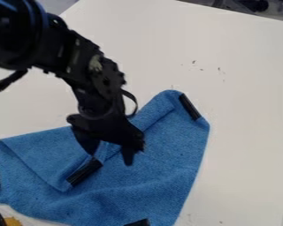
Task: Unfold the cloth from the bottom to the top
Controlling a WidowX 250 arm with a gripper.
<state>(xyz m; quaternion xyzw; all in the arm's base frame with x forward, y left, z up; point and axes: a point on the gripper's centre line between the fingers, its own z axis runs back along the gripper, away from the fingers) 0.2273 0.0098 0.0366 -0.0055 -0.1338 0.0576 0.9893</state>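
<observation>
The blue cloth (162, 176) lies on the white table, partly folded over itself. One folded corner, with a black strip (85, 172), rests on the cloth's left-centre part. More black strips mark its upper right corner, left edge and bottom edge. Over the cloth's upper middle hangs the black gripper (111, 158), pointing down, its two fingers spread apart. Blue fabric shows between them, and the left fingertip is close to the folded corner's black strip. Whether the fingertips touch the cloth I cannot tell.
The white table (244, 88) extends around the cloth, with a few small dark specks above right of it. At the bottom left corner are a yellow object (13, 221) and a black one beside it. The arm covers the upper left.
</observation>
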